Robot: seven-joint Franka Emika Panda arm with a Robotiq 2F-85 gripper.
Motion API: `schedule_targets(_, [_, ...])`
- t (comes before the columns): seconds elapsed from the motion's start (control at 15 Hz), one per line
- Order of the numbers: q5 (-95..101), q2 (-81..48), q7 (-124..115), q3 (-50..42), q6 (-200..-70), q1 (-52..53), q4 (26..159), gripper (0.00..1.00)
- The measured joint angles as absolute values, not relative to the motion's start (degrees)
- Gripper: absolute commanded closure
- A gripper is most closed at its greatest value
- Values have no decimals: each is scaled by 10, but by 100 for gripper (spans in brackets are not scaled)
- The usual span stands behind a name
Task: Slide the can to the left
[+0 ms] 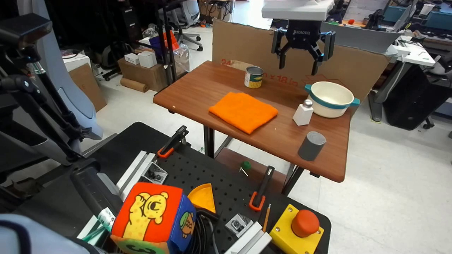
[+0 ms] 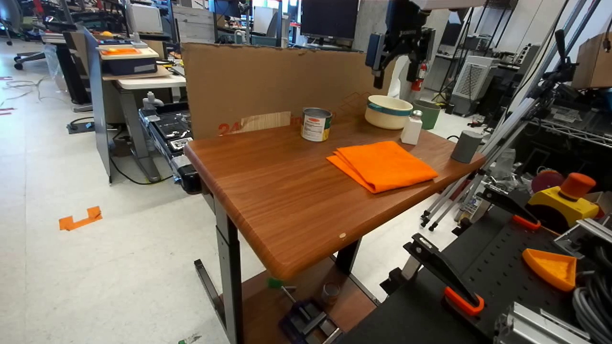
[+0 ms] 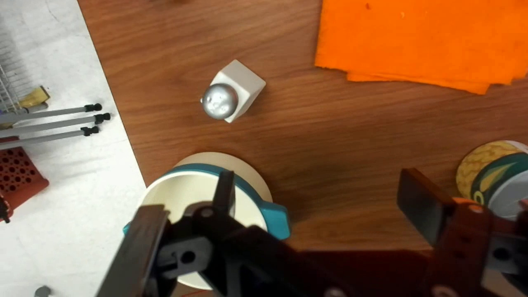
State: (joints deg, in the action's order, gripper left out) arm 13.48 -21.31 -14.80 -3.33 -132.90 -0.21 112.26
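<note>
- Hanging above the bench, the end effector has its fingers spread wide, and we see nothing gripped between them.
- In the wrist view we find one finger in front of part of the pot, while the other side of the end effector partly hides the can, which the view's edge also cuts off; the bench shows between.
- The can stands upright at the far side of the bench, near the cardboard and well apart from the fingers. In both exterior views we see it left of the pot; its label is yellow, green and white under a grey metal top.
- The pot, cream with a teal band and handles, also sits toward the far side.
- We have the shaker, white with a silver cap, upright near the pot, not touching it.
- The cloth, orange and folded flat, lies between the can and the near edge in an exterior view.
- Farther out, we see the grey cylinder standing near a corner of the bench.
- In the foreground we make out a black pegboard with a cube, a red button and clamps.
</note>
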Motion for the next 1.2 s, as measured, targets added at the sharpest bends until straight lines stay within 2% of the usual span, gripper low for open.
schedule_targets(0.53, [158,-328,-187,-62,-1321,38,1009,0])
schedule_targets(1.2, [164,-429,-212,-75,-1237,85,907,0])
